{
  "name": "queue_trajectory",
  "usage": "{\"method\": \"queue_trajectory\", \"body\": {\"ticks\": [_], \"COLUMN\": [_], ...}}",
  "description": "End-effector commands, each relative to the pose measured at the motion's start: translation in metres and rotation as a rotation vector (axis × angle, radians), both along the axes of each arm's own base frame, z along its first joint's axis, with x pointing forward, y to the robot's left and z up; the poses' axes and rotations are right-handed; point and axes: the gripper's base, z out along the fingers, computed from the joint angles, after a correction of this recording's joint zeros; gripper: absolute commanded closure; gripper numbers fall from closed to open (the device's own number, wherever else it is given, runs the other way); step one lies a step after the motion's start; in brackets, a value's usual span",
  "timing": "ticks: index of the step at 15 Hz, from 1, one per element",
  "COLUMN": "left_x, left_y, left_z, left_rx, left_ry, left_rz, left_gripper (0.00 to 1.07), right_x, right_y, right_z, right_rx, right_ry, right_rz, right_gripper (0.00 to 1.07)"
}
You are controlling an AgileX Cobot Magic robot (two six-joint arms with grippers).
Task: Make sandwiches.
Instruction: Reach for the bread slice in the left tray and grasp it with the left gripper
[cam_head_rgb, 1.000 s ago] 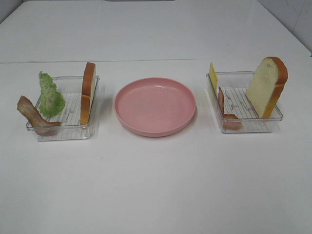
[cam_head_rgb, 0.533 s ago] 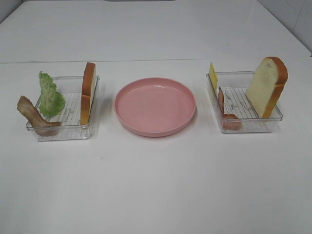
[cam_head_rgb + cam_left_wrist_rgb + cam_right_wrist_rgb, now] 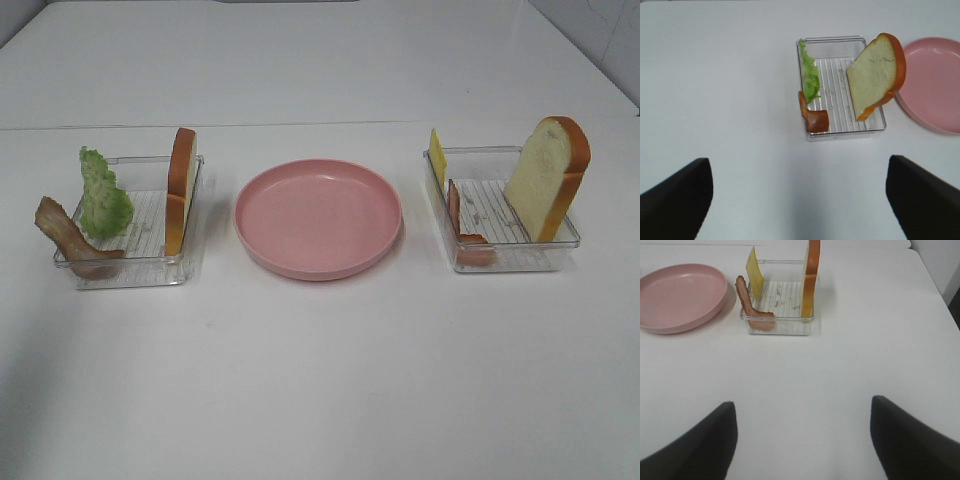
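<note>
The left gripper (image 3: pixel 797 165) hangs over the white table (image 3: pixel 730 100) with its two dark fingers (image 3: pixel 677 197) spread wide, gripping nothing. Ahead of them, well apart, sits the left tray (image 3: pixel 845 132). The left meat (image 3: pixel 816 120) curls over its near rim, and behind that the lettuce (image 3: pixel 810 77) stands along the outer wall. The left bread (image 3: pixel 875 75) leans upright on the side toward the plate (image 3: pixel 935 85), which lies just beside the tray, toward the middle. The right gripper (image 3: pixel 802 405) also has its fingers (image 3: pixel 910 440) parted wide and holds nothing. Well ahead of them is the right tray (image 3: pixel 777 329). The right meat (image 3: pixel 747 302) slumps against its near rim on the plate side, and the cheese (image 3: pixel 755 272) stands on edge just behind it. The right bread (image 3: pixel 810 280) stands upright along the outer wall. All the sandwich makings are in the two trays, none stacked.
</note>
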Motion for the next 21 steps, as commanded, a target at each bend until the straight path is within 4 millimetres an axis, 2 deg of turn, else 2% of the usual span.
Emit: {"method": "queue_trajectory", "body": {"ticks": [1,2,3,4,7,10,15,17,21], "left_x": [0.042,0.05,0.077,0.091,0.132,0.17,0.201,0.208,0.222], "left_y": [-0.003,-0.004,-0.012,-0.02,-0.049,-0.079,-0.125,-0.136,-0.165], "left_z": [0.003,0.005,0.001,-0.003,-0.016,-0.036,-0.067,-0.076,-0.091], "left_rx": [-0.051,-0.052,-0.048,-0.047,-0.039,-0.079,-0.041,0.006,0.104], "left_ry": [0.087,0.094,0.131,0.154,0.204,0.268,0.458,0.503,0.515], "left_rz": [-0.02,-0.03,-0.072,-0.099,-0.181,-0.186,-0.217,-0.202,-0.165], "left_gripper": [0.18,0.18,0.19,0.19,0.19,0.19,0.19,0.2,0.24], "right_x": [-0.002,-0.002,-0.002,-0.002,-0.002,-0.002,-0.002,-0.002,-0.002], "right_y": [0.0,0.0,0.0,0.0,0.0,0.0,0.0,0.0,0.0], "right_z": [0.001,0.001,0.001,0.001,0.001,0.001,0.001,0.001,0.001], "right_rx": [-0.011,-0.011,-0.011,-0.011,-0.011,-0.011,-0.011,-0.011,-0.011], "right_ry": [-0.03,-0.03,-0.03,-0.03,-0.03,-0.03,-0.03,-0.03,-0.03], "right_rz": [-0.003,-0.003,-0.003,-0.003,-0.003,-0.003,-0.003,-0.003,-0.003], "right_gripper": [0.36,0.36,0.36,0.36,0.36,0.36,0.36,0.36,0.36]}}
